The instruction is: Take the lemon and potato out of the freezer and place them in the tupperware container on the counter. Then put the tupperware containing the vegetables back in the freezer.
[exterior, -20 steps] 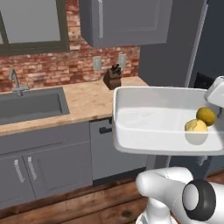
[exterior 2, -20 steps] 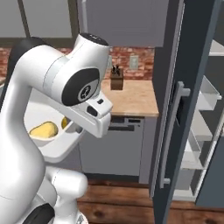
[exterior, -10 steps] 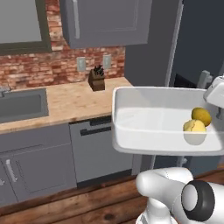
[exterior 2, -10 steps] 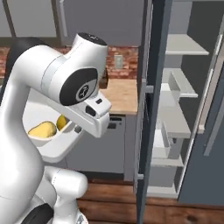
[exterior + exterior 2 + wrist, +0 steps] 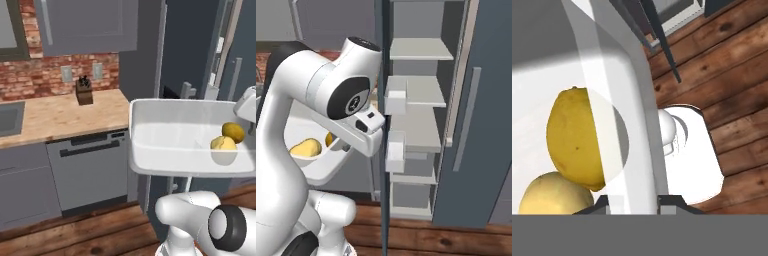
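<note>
You had the one tupperware container lifted clear of the counter, carried in the air in front of the freezer. The pincer was pressed nearly together, pinching the tub's rim: in the hand view the white wall ran up from between the two dark tips, one tip on each side of it.

Just inside that wall, right beside the pincer, lay two pieces, touching each other: one lemon, bright yellow, pressed against the rim, and one potato, duller and paler, nearer the tips. From the left base view you could see them as the lemon and the potato sitting together at the tub's right end, close to the hand. In the right base view the potato showed in the tub behind the arm.

Beyond the pincer stood the freezer with its door swung open and several pale shelves inside. The edge of a dark door panel stood upright between the arm and those shelves. Well off to the pincer's far side you had one knife block on the counter, one dishwasher under it, and a brick wall behind.
</note>
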### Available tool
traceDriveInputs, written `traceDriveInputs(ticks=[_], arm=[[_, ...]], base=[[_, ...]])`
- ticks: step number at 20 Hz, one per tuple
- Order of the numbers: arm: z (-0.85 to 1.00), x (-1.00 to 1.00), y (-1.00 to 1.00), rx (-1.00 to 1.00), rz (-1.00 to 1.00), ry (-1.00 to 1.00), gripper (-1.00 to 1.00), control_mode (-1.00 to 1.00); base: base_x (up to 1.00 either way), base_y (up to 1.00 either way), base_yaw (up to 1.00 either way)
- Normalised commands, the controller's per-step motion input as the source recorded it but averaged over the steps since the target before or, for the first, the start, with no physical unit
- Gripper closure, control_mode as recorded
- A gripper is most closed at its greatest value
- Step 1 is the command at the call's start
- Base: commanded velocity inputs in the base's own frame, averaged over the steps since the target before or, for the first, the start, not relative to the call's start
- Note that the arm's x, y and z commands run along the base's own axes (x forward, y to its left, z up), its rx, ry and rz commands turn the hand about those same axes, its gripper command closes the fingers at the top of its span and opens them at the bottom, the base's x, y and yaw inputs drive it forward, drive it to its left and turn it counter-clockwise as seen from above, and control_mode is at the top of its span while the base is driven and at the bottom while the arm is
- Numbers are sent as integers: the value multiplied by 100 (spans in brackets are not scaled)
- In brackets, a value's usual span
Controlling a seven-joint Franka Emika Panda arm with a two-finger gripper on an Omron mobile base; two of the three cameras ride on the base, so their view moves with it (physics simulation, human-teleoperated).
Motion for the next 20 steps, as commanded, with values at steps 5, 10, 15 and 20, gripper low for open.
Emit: traceDriveInputs(ticks=[5,10,15,20], arm=[[0,0,0,0,0,0,100,100],[0,0,0,0,0,0,100,100],[0,0,0,0,0,0,100,100],[0,0,0,0,0,0,100,100]], base=[[-28,-72,1],[-18,-81,0],[-5,-83,1],[0,-70,7]])
